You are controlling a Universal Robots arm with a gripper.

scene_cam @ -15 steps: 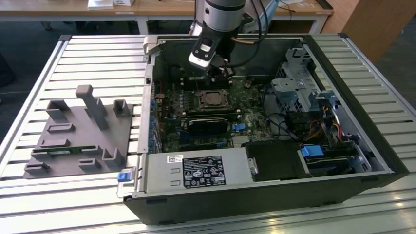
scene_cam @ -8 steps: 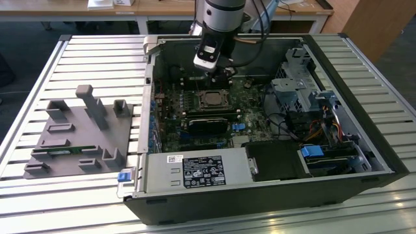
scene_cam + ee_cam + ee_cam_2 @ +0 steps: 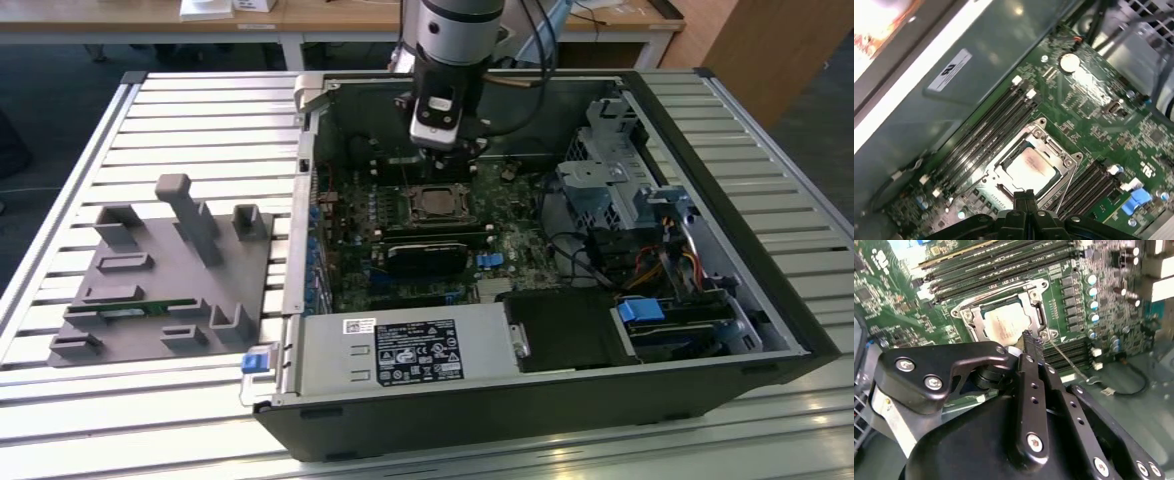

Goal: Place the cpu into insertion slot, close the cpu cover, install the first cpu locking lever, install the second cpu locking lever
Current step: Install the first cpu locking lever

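- Slatted metal table [image 3: 187, 110] with an open computer case [image 3: 534, 420] lying on it. A grey parts fixture [image 3: 147, 290] sits on the exterior view's left.
- Inside, the arm hangs over the green motherboard [image 3: 521, 250], close above the socket.
- The cpu [image 3: 1031, 167] lies flat in the insertion slot [image 3: 1012, 151], silvery top up.
- The cpu cover [image 3: 1054, 145] looks folded down, framing the chip through its window.
- The gripper [image 3: 1032, 342] has its fingers pressed together with nothing between them that I can make out. The tips are just beside the socket's edge.
- A thin wire locking lever [image 3: 1069, 360] juts away from the socket with its hooked end free, so I'd judge it not latched.
- Handling, by my guess:
  - The chip is light, stiff and easily damaged, and best touched only at its edges.
  - The cover is thin sheet metal and would bend if forced.
  - The lever is springy and slick, and best caught near the hooked end.
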